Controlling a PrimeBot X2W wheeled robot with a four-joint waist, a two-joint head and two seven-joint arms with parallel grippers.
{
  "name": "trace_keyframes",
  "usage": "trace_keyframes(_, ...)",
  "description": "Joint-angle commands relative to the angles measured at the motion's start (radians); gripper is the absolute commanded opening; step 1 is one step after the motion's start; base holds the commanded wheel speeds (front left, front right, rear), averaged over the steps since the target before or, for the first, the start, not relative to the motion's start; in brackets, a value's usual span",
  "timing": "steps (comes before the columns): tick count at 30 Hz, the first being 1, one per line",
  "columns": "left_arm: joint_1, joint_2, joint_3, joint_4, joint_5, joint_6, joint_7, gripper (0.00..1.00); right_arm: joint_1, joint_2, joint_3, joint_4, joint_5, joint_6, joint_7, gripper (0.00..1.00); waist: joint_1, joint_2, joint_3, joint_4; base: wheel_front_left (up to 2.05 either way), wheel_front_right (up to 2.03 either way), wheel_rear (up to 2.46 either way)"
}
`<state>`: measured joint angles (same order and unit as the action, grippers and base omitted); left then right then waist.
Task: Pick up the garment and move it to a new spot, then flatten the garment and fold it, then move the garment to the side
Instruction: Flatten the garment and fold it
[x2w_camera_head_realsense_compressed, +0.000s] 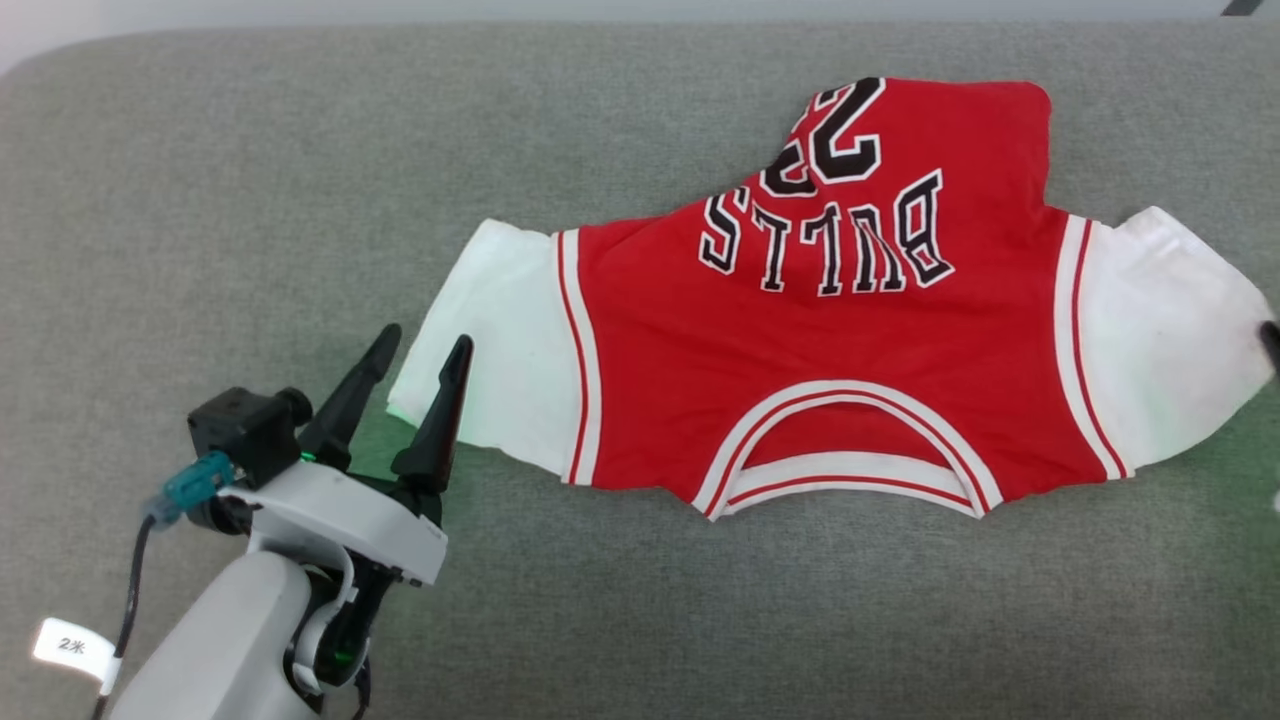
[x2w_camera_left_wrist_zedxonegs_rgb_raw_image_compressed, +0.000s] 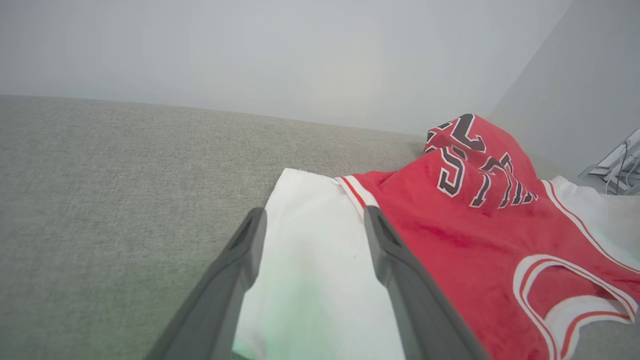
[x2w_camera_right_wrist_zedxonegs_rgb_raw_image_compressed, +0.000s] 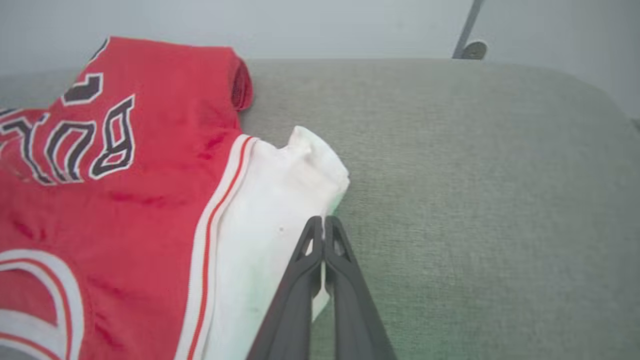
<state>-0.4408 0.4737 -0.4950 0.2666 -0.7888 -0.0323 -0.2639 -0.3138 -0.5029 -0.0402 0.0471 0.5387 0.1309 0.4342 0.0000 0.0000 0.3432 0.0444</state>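
R gripper (x2w_camera_right_wrist_zedxonegs_rgb_raw_image_compressed: 324, 222) prob. pinching garment (x2w_camera_head_realsense_compressed: 800, 330) sleeve.

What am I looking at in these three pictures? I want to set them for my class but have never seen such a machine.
It is a two-armed robot. One picture looks down from its head; the other two come from cameras on its wrists, looking along each gripper's two dark fingers. On a grey padded surface lies a red jersey with white sleeves, lettered BULLS. The left gripper is open, its fingers standing either side of one white sleeve's edge without pinching it. The right gripper is shut at the edge of the other sleeve; whether cloth is actually caught between its fingers is hard to tell.
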Motion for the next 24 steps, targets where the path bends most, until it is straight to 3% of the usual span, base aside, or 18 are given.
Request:
trace_keyframes(1, 0.014, -0.004, 0.006, -0.007, 0.005, -0.005, 0.0, 1.0, 0.017, 0.042, -0.057, 0.014, -0.002, 0.0, -0.015, 0.0, 0.0, 0.0, 0.001, -0.006, 0.0, 0.0, 0.0)
trace_keyframes(5, 0.023, 0.001, 0.02, -0.03, 0.01, -0.004, 0.0, 1.0, 0.021, 0.125, -0.157, 0.067, -0.049, 0.0, -0.045, 0.0, 0.0, 0.0, 0.005, -0.019, 0.0, 0.0, 0.0)
trace_keyframes(12, 0.042, 0.044, 0.014, -0.077, 0.036, 0.009, 0.011, 1.0, -0.028, 0.19, -0.247, 0.202, -0.143, 0.0, -0.12, 0.0, 0.0, 0.0, -0.002, -0.026, 0.0, 0.0, 0.0)
trace_keyframes(13, 0.044, 0.054, 0.009, -0.085, 0.04, 0.009, 0.017, 1.0, -0.033, 0.194, -0.247, 0.22, -0.152, 0.0, -0.13, 0.31, 0.0, 0.0, -0.005, -0.027, 0.0, 0.0, 0.0)
trace_keyframes(14, 0.047, 0.065, 0.003, -0.092, 0.049, 0.007, 0.026, 1.0, -0.039, 0.196, -0.244, 0.235, -0.159, 0.0, -0.137, 0.83, 0.0, 0.0, -0.009, -0.028, 0.0, 0.0, 0.0)
trace_keyframes(15, 0.047, 0.081, -0.006, -0.101, 0.063, 0.006, 0.039, 1.0, -0.044, 0.198, -0.24, 0.247, -0.164, 0.0, -0.145, 1.0, 0.0, 0.0, -0.013, -0.029, 0.0, 0.0, 0.0)
trace_keyframes(22, -0.014, 0.271, -0.113, -0.202, 0.218, -0.057, 0.191, 1.0, -0.01, 0.176, -0.215, 0.234, -0.176, 0.0, -0.222, 1.0, 0.0, 0.0, -0.047, -0.04, 0.0, 0.0, 0.0)
trace_keyframes(24, -0.038, 0.319, -0.152, -0.235, 0.22, -0.08, 0.261, 1.0, 0.004, 0.171, -0.208, 0.201, -0.168, 0.0, -0.242, 1.0, 0.0, 0.0, -0.056, -0.048, 0.0, 0.0, 0.0)
